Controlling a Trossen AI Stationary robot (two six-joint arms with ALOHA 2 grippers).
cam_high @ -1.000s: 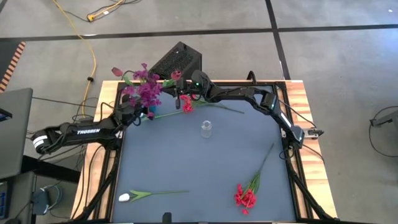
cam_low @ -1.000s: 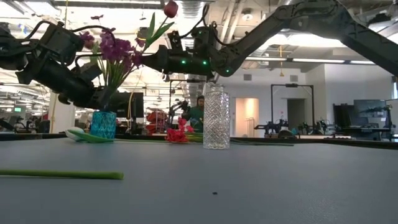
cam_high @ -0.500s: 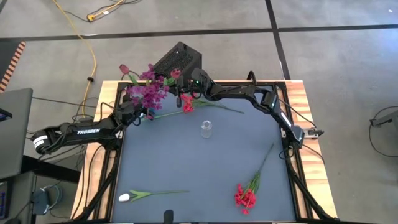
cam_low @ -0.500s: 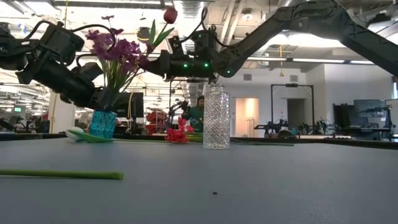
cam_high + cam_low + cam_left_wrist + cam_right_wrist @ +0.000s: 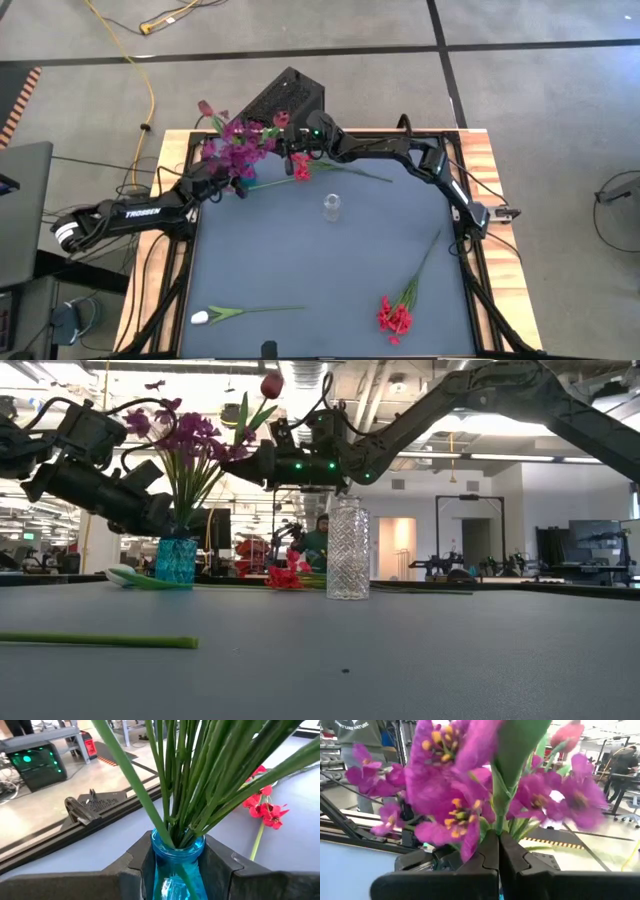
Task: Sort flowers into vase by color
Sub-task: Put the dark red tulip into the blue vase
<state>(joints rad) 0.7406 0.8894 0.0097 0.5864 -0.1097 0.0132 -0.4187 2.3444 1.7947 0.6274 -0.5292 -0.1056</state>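
Two grippers at work at the table's far left corner. Left gripper [image 5: 175, 870] clamped on the blue vase [image 5: 177, 857], fingers [image 5: 131, 870] pressed against its sides; vase stands on the mat [image 5: 300, 260] in the low view, packed with purple flowers [image 5: 238, 145] on green stems. Right gripper [image 5: 498, 855] up among the blooms, fingers pressed together on a green stem [image 5: 499, 822] topped by a red bud [image 5: 272, 384] (bud rises above the purple cluster in the low view). Clear vase [image 5: 332, 207] stands upright near mat centre, apart from both arms. Red flower [image 5: 300, 168] lies flat just beside the blue vase, its long stem running toward the far right. Red cluster [image 5: 394, 316] lies at the near right, stem pointing to the right edge. White flower [image 5: 201, 317] lies at the near left, its stem running right along the mat. Person visible in the room beyond the table, behind the clear vase in the low view.
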